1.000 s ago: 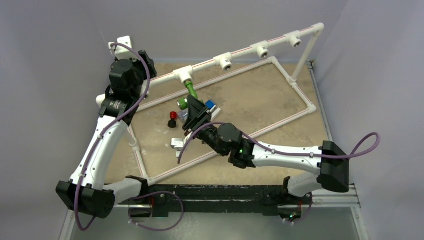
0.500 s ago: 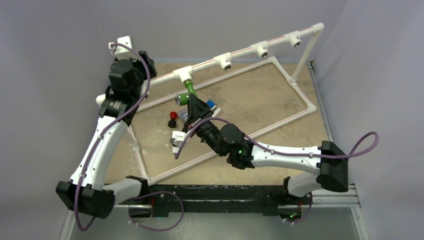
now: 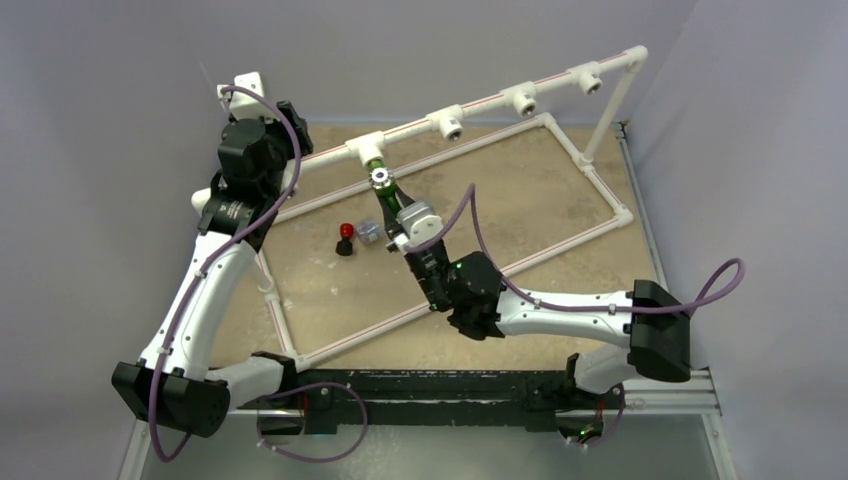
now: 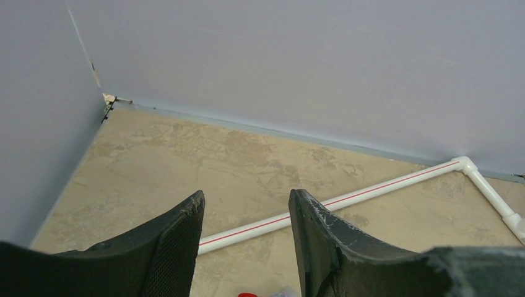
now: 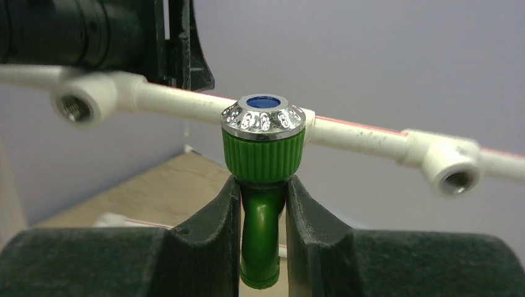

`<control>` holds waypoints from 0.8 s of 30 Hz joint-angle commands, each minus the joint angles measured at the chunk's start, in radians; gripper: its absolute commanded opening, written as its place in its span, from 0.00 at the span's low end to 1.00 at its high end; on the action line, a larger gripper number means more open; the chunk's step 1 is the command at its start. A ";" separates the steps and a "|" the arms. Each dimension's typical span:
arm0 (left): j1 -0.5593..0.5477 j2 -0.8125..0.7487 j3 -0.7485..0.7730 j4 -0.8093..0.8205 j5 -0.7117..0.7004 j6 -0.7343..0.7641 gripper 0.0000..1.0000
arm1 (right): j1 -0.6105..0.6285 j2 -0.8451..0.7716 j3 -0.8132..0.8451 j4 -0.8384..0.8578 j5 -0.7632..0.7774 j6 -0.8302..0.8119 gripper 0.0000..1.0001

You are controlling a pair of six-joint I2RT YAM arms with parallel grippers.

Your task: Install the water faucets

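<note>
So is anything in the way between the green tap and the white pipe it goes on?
No, nothing visible is. The right gripper is shut on the green tap, and from above the tap runs straight up to a fitting on the white pipe, with nothing between them.

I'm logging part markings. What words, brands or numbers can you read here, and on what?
None legible. The green faucet in the right gripper shows only a plain blue dot on its chrome cap; the white pipe carries a red stripe, no lettering.
</note>
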 commanded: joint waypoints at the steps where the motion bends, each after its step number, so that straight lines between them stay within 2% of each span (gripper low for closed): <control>1: -0.032 0.006 -0.041 -0.217 0.060 0.011 0.52 | 0.007 0.017 -0.011 0.090 0.032 0.455 0.00; 5: -0.032 0.006 -0.040 -0.214 0.065 0.011 0.52 | 0.007 0.007 -0.047 0.128 0.069 0.737 0.00; 15: -0.032 0.005 -0.042 -0.209 0.076 0.011 0.52 | -0.004 -0.004 -0.049 0.050 0.128 1.332 0.00; 21: -0.032 0.000 -0.046 -0.207 0.080 0.011 0.52 | -0.054 -0.025 -0.061 -0.044 0.079 1.701 0.00; 24: -0.032 0.000 -0.046 -0.209 0.082 0.011 0.52 | -0.088 -0.033 -0.075 -0.059 0.025 1.832 0.00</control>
